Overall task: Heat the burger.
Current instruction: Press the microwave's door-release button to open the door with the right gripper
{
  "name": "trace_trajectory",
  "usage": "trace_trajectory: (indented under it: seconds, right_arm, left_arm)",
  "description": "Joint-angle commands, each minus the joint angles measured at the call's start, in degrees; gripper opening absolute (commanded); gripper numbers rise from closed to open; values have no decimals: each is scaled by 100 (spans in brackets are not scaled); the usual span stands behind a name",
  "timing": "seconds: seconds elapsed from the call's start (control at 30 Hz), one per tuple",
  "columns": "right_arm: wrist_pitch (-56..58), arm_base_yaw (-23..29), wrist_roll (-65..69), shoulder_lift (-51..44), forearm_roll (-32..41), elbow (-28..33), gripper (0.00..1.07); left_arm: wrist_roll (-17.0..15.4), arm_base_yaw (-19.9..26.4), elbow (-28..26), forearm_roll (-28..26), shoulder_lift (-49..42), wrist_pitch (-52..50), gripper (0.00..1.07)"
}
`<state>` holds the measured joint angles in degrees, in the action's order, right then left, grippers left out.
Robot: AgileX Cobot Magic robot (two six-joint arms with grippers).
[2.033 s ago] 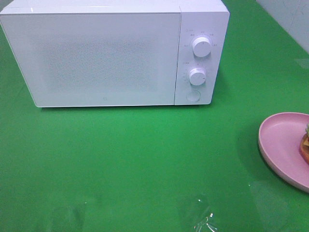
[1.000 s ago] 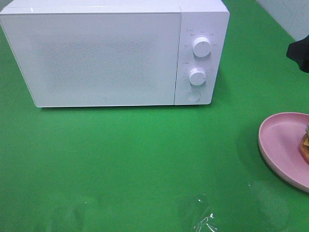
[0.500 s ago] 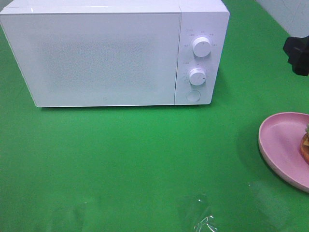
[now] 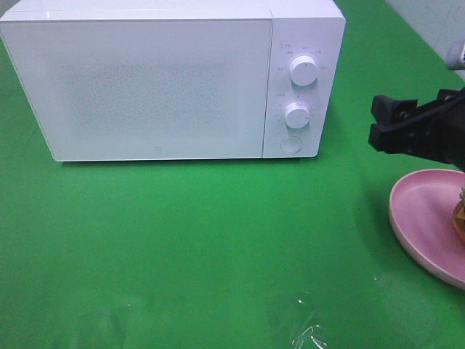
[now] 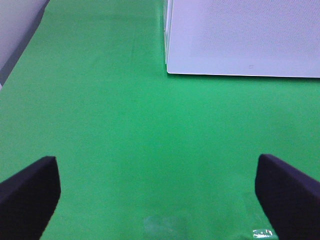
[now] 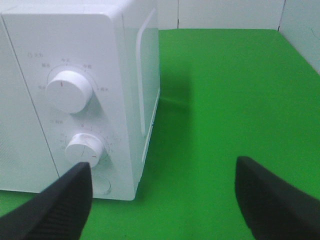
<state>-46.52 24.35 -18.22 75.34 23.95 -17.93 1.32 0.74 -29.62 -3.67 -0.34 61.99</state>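
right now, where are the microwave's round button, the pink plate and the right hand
round button [image 4: 290,145]: exterior high view, centre of its face.
pink plate [image 4: 420,214]: exterior high view, bare inner surface.
right hand [image 4: 378,122]: exterior high view, midway between its open fingertips.

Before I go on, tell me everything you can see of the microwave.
The microwave is a white, plastic-looking box standing upright on the far side of the green table. Its wide door, with a speckled window, is shut. To the door's right a panel carries an upper knob, a lower knob and a round button beneath them. Only the table touches it; the open right claw is off to its right, apart.
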Motion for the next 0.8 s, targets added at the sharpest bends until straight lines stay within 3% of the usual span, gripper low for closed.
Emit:
trace_trajectory:
  seconds: [0.03, 0.4, 0.6, 0.8]
  right_arm:
    - [-722, 653, -642, 453, 1043, 6, 76]
    - [-1914, 2017, -647, 1495, 2447, -126, 76]
    - [-2011, 2469, -647, 1965, 2584, -424, 76]
    - [-2005, 2567, -481, 2349, 2567, -710, 76]
  left_arm:
    - [-34, -6, 6, 17, -80, -69, 98]
    - [-34, -6, 6, 17, -80, -69, 98]
    - [-34, -6, 6, 17, -80, -69, 98]
    - [-34, -6, 6, 17, -80, -69, 98]
